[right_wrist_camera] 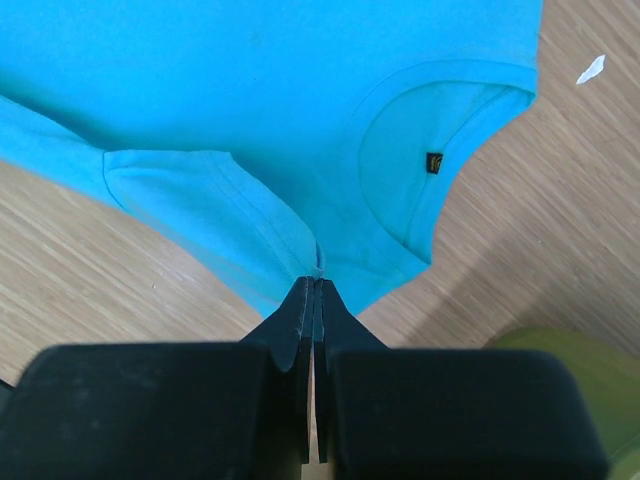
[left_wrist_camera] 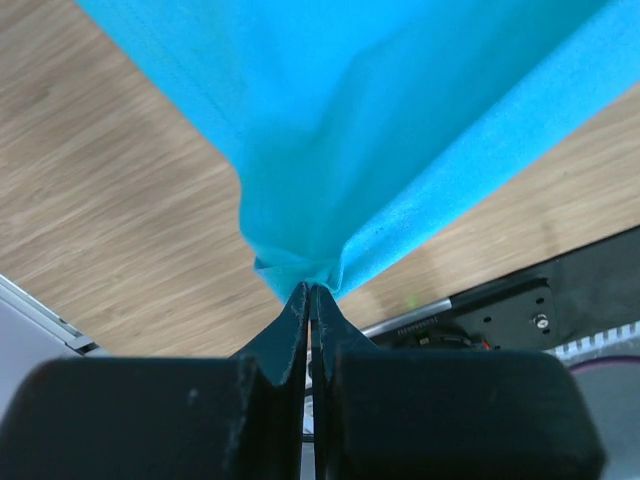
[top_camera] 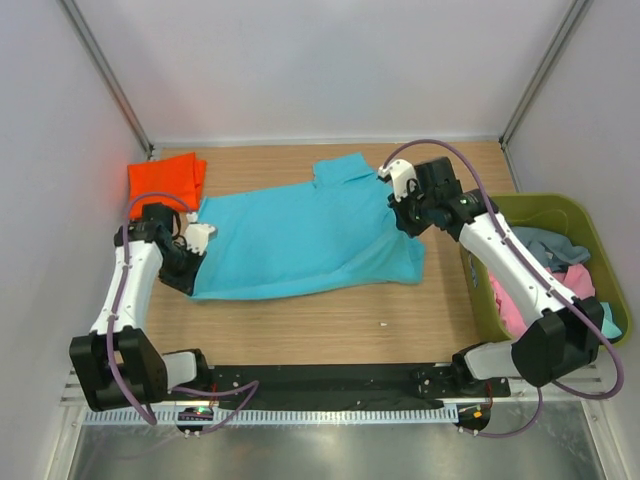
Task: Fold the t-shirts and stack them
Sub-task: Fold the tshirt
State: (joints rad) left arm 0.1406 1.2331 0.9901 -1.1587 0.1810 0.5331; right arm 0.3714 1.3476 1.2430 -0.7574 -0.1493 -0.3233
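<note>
Turquoise shirt (top_camera: 310, 235): spread across the middle of the bench (top_camera: 330, 320), collar toward the far right, bottom edge toward the left; both arms grip it, 1 at each end.
Left claw (left_wrist_camera: 310, 290): pinched tight on a bunched corner of the turquoise shirt's bottom edge; in the left wrist view the cloth fans out from the tips, with bare wood showing on both sides.
Left claw, top view (top_camera: 188, 258): at the shirt's left end, near the front corner.
Right claw (right_wrist_camera: 316, 284): clamped on the shirt's edge at the shoulder, between the sleeve and the neck opening.
Right claw, top view (top_camera: 405, 215): at the shirt's right end, raised well above the bench.
Neck label (right_wrist_camera: 434, 162): small and dark, inside the collar, facing up.
Orange shirt (top_camera: 165, 180): folded flat at the far left corner of the bench, just beside the turquoise shirt's left end.
Bin (top_camera: 530, 205): olive green, at the right edge of the bench, beside the right arm.
Inside the bin: 3 crumpled shirts, a grey-blue shirt (top_camera: 545, 245) at the far end, a pink shirt (top_camera: 575, 280) in the middle, a teal shirt (top_camera: 612, 320) at the near right.
White scrap (right_wrist_camera: 590, 68): lies on the wood, apart from the collar.
</note>
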